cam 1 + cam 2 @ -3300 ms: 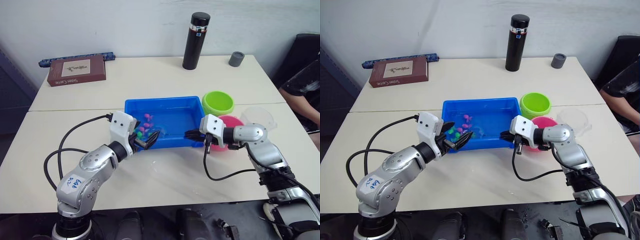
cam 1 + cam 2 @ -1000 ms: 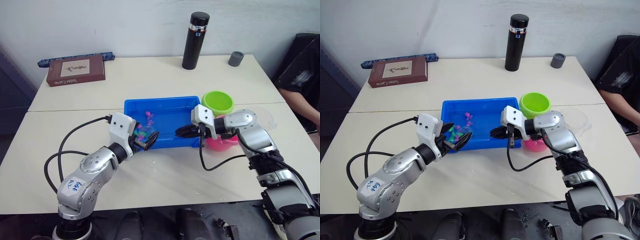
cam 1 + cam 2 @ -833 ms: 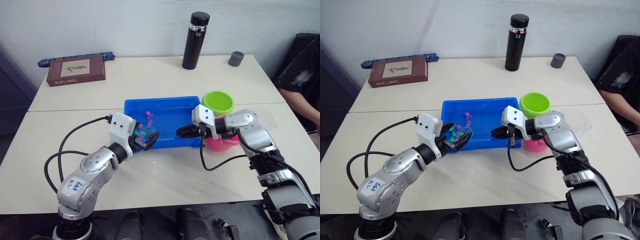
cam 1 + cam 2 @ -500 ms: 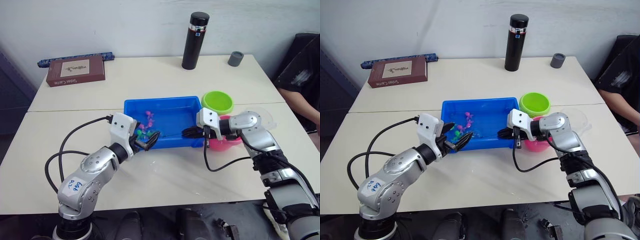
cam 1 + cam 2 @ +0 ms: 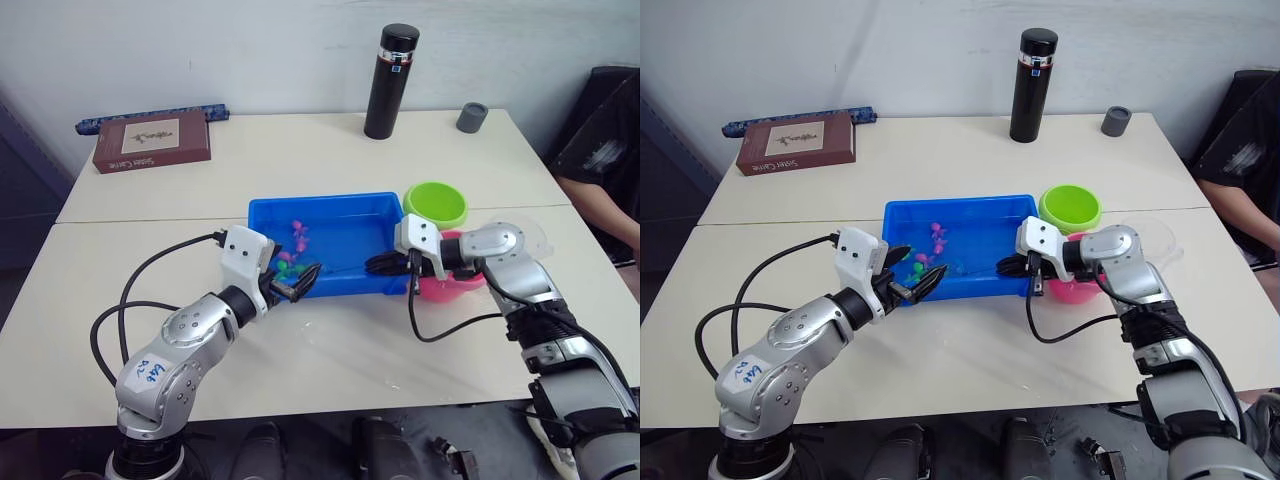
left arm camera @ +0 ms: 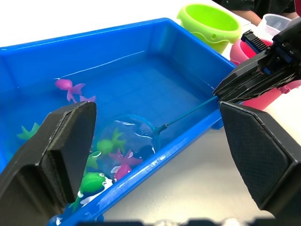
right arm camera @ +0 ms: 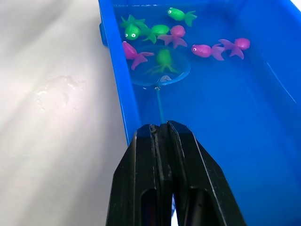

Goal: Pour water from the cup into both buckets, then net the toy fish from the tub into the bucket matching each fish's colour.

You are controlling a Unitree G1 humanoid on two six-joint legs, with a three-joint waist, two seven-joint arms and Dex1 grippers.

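The blue tub holds water and several pink and green toy fish bunched at its left end. My right gripper is shut on the thin handle of the net. The net's hoop lies in the water over a green fish, among the others. At the tub's near left corner my left gripper is open and holds nothing. The green bucket and the pink bucket stand just right of the tub. The clear cup is beyond the pink bucket.
A tall black flask and a small grey cup stand at the back of the table. A brown book lies at the back left. A person sits at the right edge. Water drops wet the table beside the tub.
My right gripper has drawn back a little toward the pink bucket, the net handle still in it. The left arm has stayed still.
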